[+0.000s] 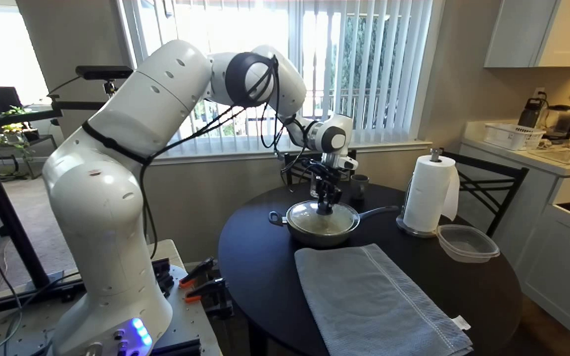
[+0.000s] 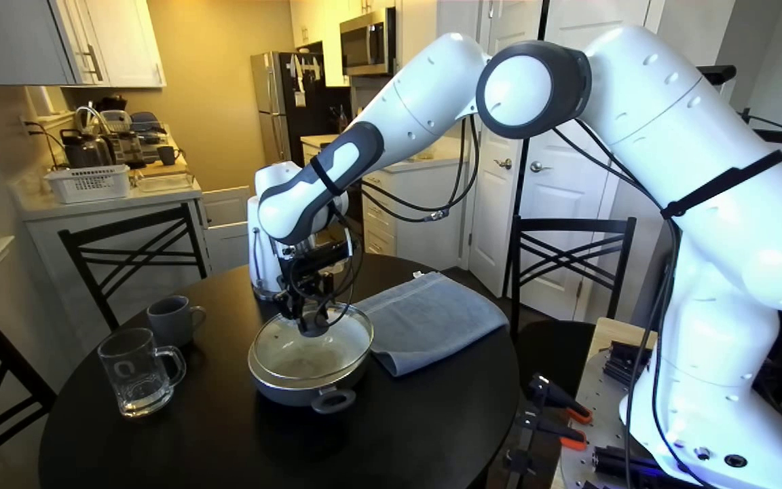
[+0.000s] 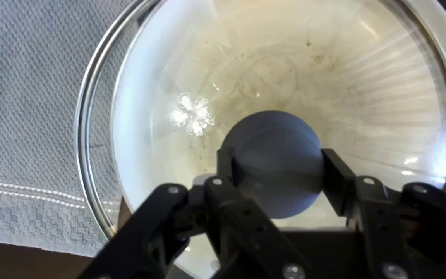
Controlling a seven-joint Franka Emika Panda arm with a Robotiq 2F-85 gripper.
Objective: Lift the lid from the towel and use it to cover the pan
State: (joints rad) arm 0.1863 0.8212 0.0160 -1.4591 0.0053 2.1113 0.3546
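Jaw state: my gripper (image 3: 279, 166) is clamped on the dark knob (image 3: 273, 130) of the lid (image 3: 273, 85), 2 fingers (image 3: 337, 180) pressing from opposite sides. Load position: the lid is over the pan (image 1: 320, 241). In the wrist view its rim passes the pan's rim toward the towel (image 3: 33, 97), and a crescent of pan shows opposite. I cannot tell whether the rims touch. The pan stands on the dark table (image 1: 255, 262); in an exterior view its long handle (image 1: 380, 211) points right.

Surroundings: in an exterior view, the towel lies just beside the pan, near side. The paper-towel roll (image 1: 429, 195) stands upright at right, with a clear plastic container (image 1: 467, 243) just beside it, nearer. In an exterior view, 2 upright items, a glass mug (image 2: 138, 373) and a grey mug (image 2: 174, 320), stand left of the pan, apart from it. My arm (image 2: 282, 210) covers part of the roll there.
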